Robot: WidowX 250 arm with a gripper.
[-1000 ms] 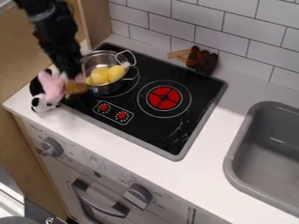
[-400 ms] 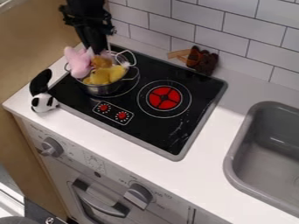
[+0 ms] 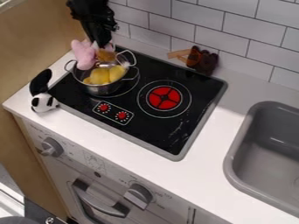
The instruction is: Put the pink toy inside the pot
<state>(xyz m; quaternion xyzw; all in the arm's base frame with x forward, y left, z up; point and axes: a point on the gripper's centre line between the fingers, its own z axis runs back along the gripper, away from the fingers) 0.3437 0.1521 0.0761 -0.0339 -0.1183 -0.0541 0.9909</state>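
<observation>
One pink toy [image 3: 85, 57], clamped between the jaws of the gripper [image 3: 102, 45] and hanging just under them, is now over the pot [image 3: 104, 90] below them instead of near the panda toy [image 3: 44, 103], so lowering and letting go probably remain.

Pink toy [image 3: 84, 57], silver pot [image 3: 105, 90], yellow pieces [image 3: 100, 76], black-and-white plush [image 3: 43, 103], black cooktop [image 3: 149, 132] marked in red and white, white bench [image 3: 111, 141], grey sink [image 3: 231, 168], dark-lined white tiles [image 3: 245, 41]

One pot [image 3: 105, 90], one pink toy [image 3: 85, 57], one panda [image 3: 43, 103], one sink [image 3: 234, 162], two red dials [image 3: 104, 107], two grey knobs [image 3: 139, 195].
</observation>
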